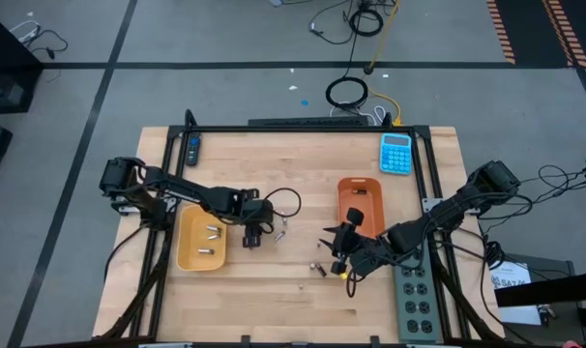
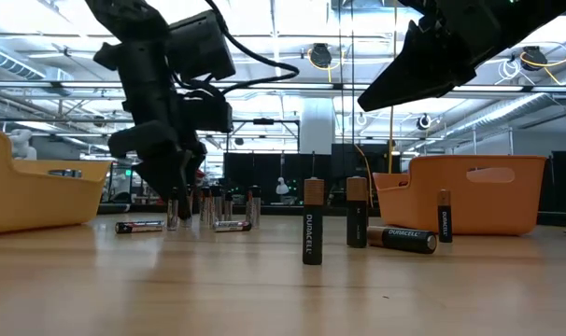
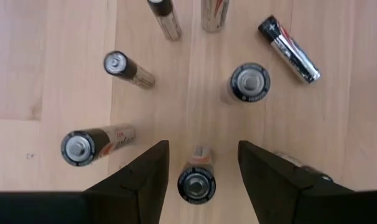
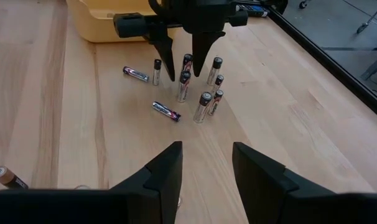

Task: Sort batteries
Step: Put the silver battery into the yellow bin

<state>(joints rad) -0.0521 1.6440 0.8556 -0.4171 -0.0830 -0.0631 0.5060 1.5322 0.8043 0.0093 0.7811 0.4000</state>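
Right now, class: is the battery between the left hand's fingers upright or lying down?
Upright: the left wrist view shows the battery end-on between the open left hand fingers.

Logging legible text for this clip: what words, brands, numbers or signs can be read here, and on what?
"DURACELL" reads down the upright battery nearest the low camera.
"DURACELL" reads along the battery lying beside it.
Print on the silver batteries under the left gripper: too blurred to read.
Blue calculator keys and display: too small to read.
The yellow tray and orange tray show no text.
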